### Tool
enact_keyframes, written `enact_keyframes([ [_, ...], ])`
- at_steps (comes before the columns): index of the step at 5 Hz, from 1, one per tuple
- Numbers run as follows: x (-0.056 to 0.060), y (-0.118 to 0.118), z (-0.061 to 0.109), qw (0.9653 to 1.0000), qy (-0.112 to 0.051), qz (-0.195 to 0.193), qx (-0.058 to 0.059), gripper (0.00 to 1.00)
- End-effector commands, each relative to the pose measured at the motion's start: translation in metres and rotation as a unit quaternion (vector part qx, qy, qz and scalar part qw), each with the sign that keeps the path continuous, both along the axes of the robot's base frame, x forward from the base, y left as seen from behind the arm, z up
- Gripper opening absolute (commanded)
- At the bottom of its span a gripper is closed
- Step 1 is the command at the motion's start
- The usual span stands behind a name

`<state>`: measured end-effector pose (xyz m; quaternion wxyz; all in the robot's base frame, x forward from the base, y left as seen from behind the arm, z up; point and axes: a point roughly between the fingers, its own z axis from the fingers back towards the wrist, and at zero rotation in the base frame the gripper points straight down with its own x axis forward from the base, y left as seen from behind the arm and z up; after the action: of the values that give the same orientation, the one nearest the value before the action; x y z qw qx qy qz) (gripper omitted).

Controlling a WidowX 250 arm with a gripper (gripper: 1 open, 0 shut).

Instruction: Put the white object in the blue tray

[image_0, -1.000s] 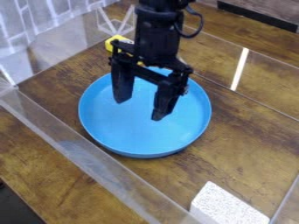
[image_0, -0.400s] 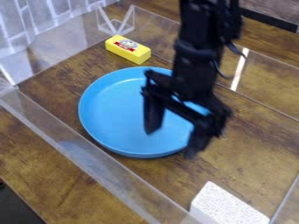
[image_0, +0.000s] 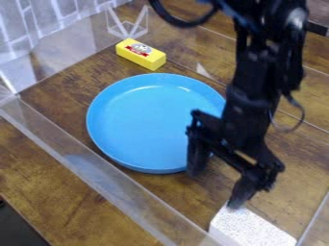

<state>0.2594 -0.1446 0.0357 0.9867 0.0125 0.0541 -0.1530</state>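
The white object [image_0: 248, 229], a small speckled block, lies at the bottom right near the front edge of the table. My gripper [image_0: 226, 177] hangs open just above and behind it, pointing down, with nothing between its black fingers [image_0: 248, 189]. The blue tray [image_0: 144, 120], a large round shallow dish, sits empty to the left of the gripper; the arm overlaps its right rim.
A yellow block with a red label [image_0: 140, 54] lies behind the tray. Clear plastic walls [image_0: 90, 173] run along the front and left of the wooden table. A clear stand [image_0: 126, 21] is at the back.
The gripper has swung from over the tray's middle to the right and down, past the tray's rim, ending close above the white object. It stayed open throughout.
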Motion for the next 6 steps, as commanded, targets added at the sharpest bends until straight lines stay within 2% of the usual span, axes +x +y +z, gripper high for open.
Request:
enact_keyframes([
  [1, -0.003, -0.013, -0.008, 0.9991, -0.016, -0.038, -0.005, 1.00],
  [2, -0.012, -0.013, -0.013, 0.9992, -0.015, -0.036, -0.005, 1.00],
  [6, -0.022, -0.015, -0.006, 0.9996, 0.001, -0.027, 0.003, 1.00],
])
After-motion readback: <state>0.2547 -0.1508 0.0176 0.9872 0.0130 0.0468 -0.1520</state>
